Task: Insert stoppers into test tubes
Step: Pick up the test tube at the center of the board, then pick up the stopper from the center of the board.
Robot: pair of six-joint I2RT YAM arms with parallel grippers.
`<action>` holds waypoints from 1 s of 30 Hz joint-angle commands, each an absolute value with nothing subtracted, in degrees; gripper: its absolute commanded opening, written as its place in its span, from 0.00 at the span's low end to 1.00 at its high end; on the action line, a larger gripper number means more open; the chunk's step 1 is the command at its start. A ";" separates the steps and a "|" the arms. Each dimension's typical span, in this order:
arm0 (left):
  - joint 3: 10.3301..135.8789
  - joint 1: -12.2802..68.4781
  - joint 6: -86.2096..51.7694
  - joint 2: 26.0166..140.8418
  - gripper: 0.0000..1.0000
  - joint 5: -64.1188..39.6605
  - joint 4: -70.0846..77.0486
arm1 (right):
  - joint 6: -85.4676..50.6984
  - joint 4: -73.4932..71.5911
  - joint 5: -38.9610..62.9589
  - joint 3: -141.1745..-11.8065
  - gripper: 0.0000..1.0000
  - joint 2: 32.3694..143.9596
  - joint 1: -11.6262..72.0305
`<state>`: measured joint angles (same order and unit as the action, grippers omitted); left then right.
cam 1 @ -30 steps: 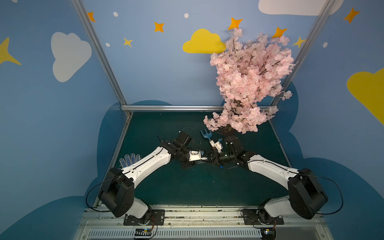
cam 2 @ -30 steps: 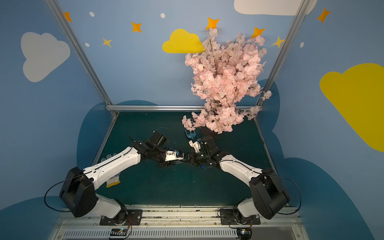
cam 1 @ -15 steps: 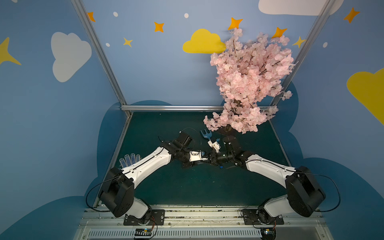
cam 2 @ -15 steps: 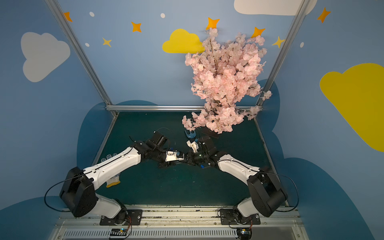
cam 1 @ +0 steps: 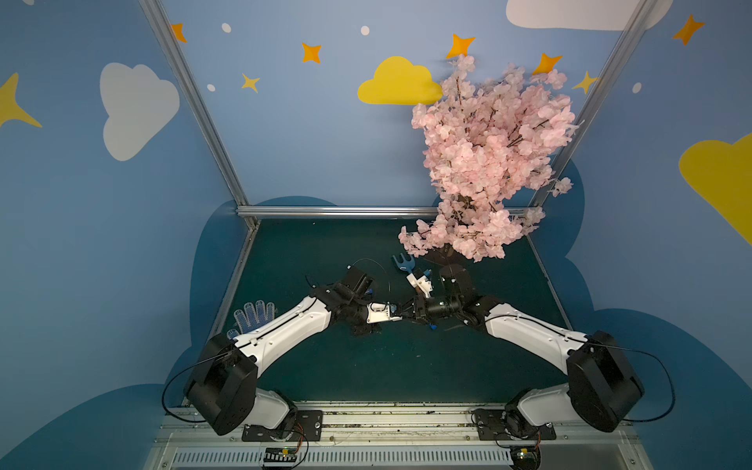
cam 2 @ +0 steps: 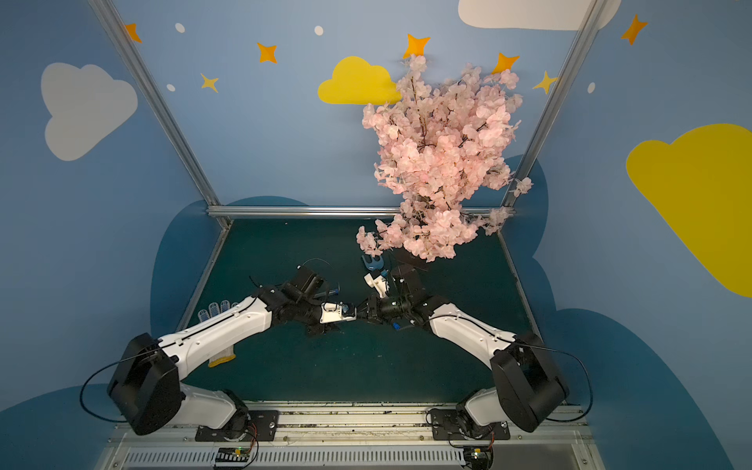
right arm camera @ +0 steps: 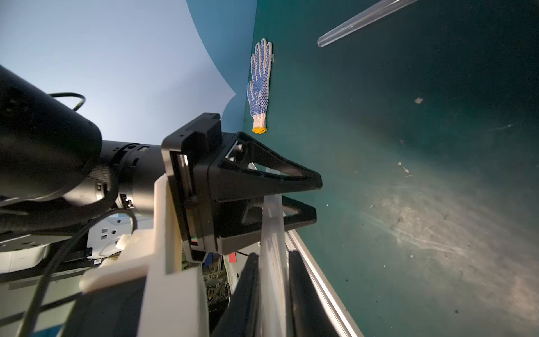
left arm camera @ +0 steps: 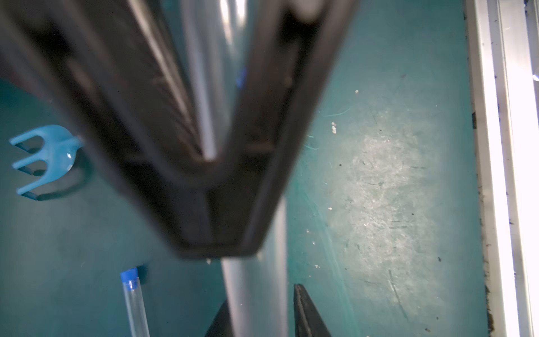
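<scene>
Right gripper [right arm camera: 272, 256] takes over the slender clear plastic test tube [right arm camera: 271, 233]
Its jaws have just clamped on it as the left gripper [right arm camera: 318, 197] starts to part, just robot-side of the light-blue plastic garden fork [left arm camera: 49, 157]; near that fork lies a second clear tube [left arm camera: 134, 306], bright-blue stopper [left arm camera: 129, 275] already in, so the left arm looks freed for the remaining stopper

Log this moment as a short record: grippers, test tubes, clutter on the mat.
right gripper: shut on a slender clear test tube
left gripper: jaws round the same tube, slight gap on one side
second clear tube: lying on the dark green mat, bright-blue stopper in its mouth
held tube's stopper: cannot tell
clutter: light-blue garden fork, white glove with blue dots
</scene>
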<state>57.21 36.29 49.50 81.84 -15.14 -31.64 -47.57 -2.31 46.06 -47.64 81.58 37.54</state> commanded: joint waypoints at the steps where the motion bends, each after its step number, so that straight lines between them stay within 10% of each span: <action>1: 57.65 36.32 49.36 80.67 0.30 -15.55 -30.23 | -47.58 -2.20 47.28 -47.33 0.05 80.33 37.18; 17: 56.71 36.39 49.90 78.82 0.12 -17.64 -29.15 | -48.51 -3.67 47.07 -46.85 0.05 80.49 37.02; 23: 55.90 36.40 50.80 78.04 0.02 -15.85 -28.17 | -47.51 -3.52 44.94 -45.43 0.53 76.95 36.02; 30: 53.99 35.94 49.55 77.79 0.02 -11.14 -29.56 | -34.48 17.36 33.05 -44.97 0.60 66.95 30.42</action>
